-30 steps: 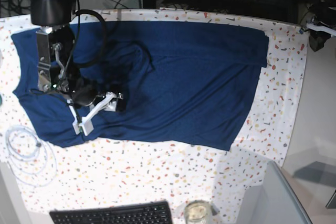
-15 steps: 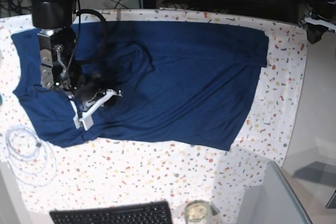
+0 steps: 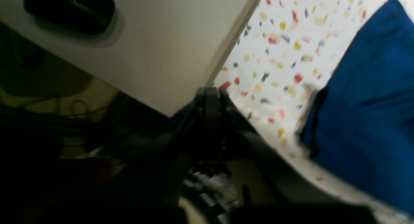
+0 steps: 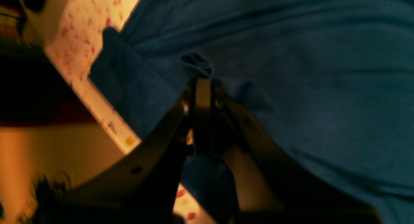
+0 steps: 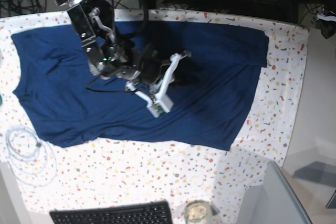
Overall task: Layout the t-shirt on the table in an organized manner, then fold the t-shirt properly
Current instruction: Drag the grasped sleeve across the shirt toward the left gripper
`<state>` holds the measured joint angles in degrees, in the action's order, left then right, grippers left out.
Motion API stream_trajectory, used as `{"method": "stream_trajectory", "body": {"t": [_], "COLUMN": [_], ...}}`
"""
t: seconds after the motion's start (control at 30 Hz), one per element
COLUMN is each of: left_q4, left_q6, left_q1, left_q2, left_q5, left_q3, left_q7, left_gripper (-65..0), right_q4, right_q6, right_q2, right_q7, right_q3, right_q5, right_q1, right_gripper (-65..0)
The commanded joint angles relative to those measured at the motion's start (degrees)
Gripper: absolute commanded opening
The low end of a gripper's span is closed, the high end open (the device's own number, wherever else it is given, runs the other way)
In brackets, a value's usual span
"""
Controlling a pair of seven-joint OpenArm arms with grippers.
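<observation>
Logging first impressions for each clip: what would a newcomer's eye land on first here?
The dark navy t-shirt, spread across most of the speckled table. Next, the right gripper over the shirt's middle; in the right wrist view its jaws are shut and empty. The left gripper, jaws shut, hangs off past the table's edge, well clear of the shirt.

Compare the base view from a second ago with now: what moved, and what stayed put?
The right gripper swept from the t-shirt's near left part toward the middle of the table, its jaws shut and empty in the right wrist view. The creases near the shirt's centre have shifted. The shirt's outline looks unchanged. The left gripper is shut off the far right edge. The keyboard stayed put.
</observation>
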<state>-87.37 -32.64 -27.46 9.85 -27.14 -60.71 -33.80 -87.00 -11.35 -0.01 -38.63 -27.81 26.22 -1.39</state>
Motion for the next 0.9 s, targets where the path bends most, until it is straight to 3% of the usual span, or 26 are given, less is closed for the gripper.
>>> {"method": "stream_trajectory", "body": {"t": [0.0, 0.17, 0.4, 0.77, 0.8, 0.87], "left_q4": [-1.29, -1.46, -1.46, -1.20, -1.20, -1.20], "left_q6": [-0.10, -0.10, -0.19, -0.19, -0.19, -0.19], "left_q1": [-0.10, 0.08, -0.36, 0.08, 0.08, 0.17], "left_q2": [0.83, -1.19, -2.07, -2.07, -2.07, -2.07], "left_q5": [1.86, 9.95, 10.12, 10.12, 10.12, 10.12], "left_q3": [-0.44, -0.44, -0.44, -0.26, -0.26, 0.27], "left_q7": [1.05, 1.32, 1.32, 1.32, 1.32, 1.32], "left_gripper": [-65.0, -65.0, -65.0, -65.0, -65.0, -65.0], "right_q4": [-0.95, -0.69, 4.32, 6.43, 6.17, 5.02], "right_q6": [0.50, 3.05, 3.13, 3.13, 3.13, 3.13], "right_q2": [-0.74, -2.14, -6.01, -6.45, -6.54, -6.54], "right_q7": [1.49, 2.81, 2.81, 2.90, 2.72, 2.72], "right_q3": [-2.38, -10.56, -14.87, -15.75, -15.75, -15.75], "right_q5": [0.99, 0.90, 0.82, 1.08, 1.08, 1.08], "right_q1": [2.14, 5.12, 7.76, 8.20, 8.29, 8.29], "right_gripper": [-64.8, -64.8, -64.8, -64.5, -63.0, -53.9]}}
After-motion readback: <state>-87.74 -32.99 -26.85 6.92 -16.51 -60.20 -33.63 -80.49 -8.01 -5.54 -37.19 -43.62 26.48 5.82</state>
